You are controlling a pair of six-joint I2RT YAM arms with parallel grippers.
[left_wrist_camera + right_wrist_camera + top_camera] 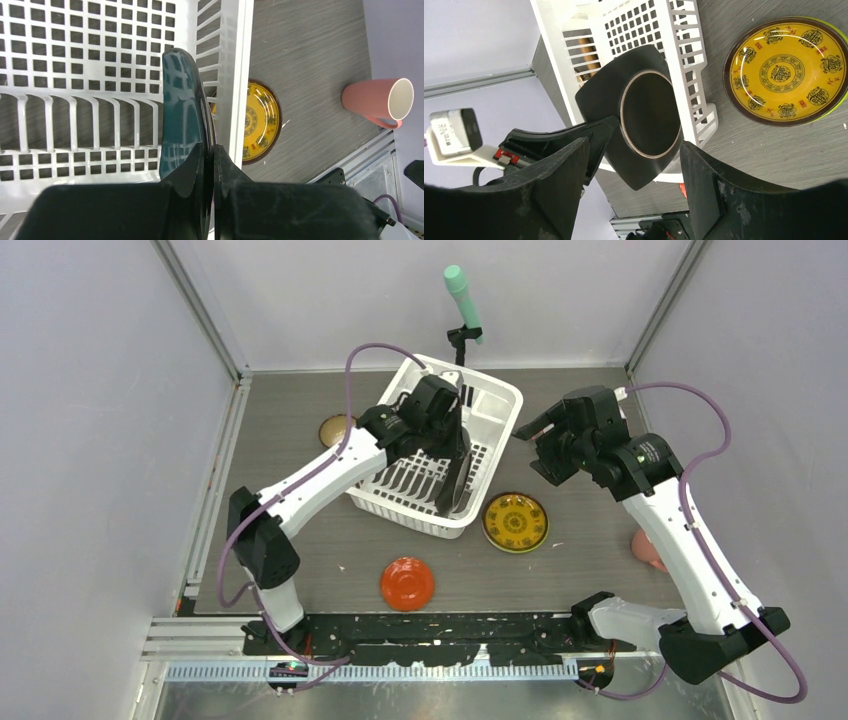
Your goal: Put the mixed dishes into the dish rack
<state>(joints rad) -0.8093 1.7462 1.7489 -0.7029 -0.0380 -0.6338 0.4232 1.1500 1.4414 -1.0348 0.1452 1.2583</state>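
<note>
My left gripper (452, 432) is shut on the rim of the dark teal plate (456, 485) and holds it on edge inside the white dish rack (498, 390), by its right wall. In the left wrist view the jaws (210, 150) pinch the plate (180, 100) next to the rack wall (240, 75). My right gripper (533, 443) is open and empty just right of the rack; its view (634, 146) shows the plate's back (644, 115). The yellow patterned plate (515, 522), red-orange dish (407, 583), small brown bowl (335, 429) and a pink mug (377, 100) lie on the table.
A mint-green cylinder on a black stand (462, 295) rises behind the rack's far corner. The pink mug (648, 550) is partly hidden by my right arm. White walls and metal rails close in the table on three sides.
</note>
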